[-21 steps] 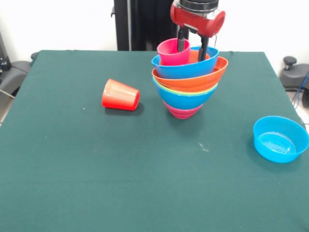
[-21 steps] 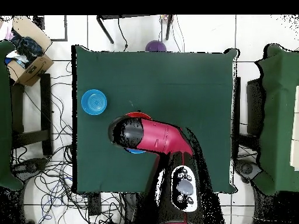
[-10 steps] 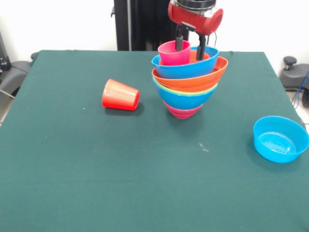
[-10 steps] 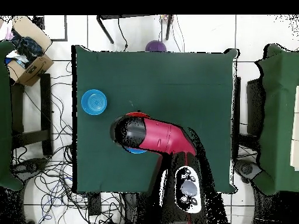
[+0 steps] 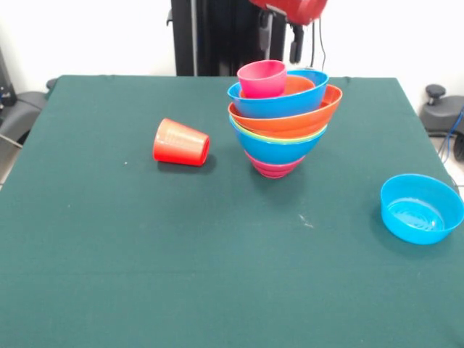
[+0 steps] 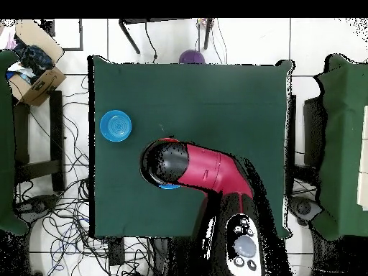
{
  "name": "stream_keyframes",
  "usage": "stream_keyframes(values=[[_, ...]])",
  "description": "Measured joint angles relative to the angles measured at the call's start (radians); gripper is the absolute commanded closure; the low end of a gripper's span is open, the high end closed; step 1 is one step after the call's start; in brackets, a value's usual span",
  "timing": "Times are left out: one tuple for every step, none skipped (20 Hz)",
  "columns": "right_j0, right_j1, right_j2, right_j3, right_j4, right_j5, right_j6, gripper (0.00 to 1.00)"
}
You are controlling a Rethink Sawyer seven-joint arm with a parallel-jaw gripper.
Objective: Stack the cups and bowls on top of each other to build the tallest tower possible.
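While the light blue bowl (image 5: 422, 208) sits lower right, the red-orange cup (image 5: 181, 143) lies on its side, mouth leftward, left of the tower (image 5: 281, 123); above it the gripper (image 5: 281, 42) hangs open and empty.

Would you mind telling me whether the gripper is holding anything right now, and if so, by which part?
Nothing is held. The gripper hangs open and empty above the pink cup, clear of its rim.

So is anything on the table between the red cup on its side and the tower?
Nothing visible. The red cup lies on bare cloth beside the tower; the gripper hangs open above the pink cup.
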State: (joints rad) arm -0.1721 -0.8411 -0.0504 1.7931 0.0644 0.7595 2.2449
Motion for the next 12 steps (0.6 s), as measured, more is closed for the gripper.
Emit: stream_keyframes(values=[[-0.003,-0.009,0.000,-0.003,0.000,0.019,0.000,0.00],[-0.005,-0.017,0.001,-0.006,0.000,0.038,0.000,0.00],[-0.008,-0.029,0.001,-0.013,0.000,0.064,0.000,0.00],[-0.009,-0.035,0.001,-0.018,0.000,0.080,0.000,0.00],[-0.009,-0.041,0.001,-0.025,0.000,0.094,0.000,0.00],[-0.009,-0.049,0.001,-0.036,0.000,0.115,0.000,0.00],[-0.009,-0.055,0.001,-0.046,-0.001,0.132,0.000,0.00],[-0.009,-0.060,0.002,-0.055,-0.001,0.145,0.000,0.00],[-0.009,-0.065,0.002,-0.067,-0.001,0.160,0.000,0.00],[-0.009,-0.071,0.002,-0.088,-0.001,0.179,0.000,0.00],[-0.009,-0.073,0.002,-0.102,-0.001,0.187,0.000,0.00],[-0.009,-0.073,0.002,-0.115,-0.001,0.190,0.000,0.00]])
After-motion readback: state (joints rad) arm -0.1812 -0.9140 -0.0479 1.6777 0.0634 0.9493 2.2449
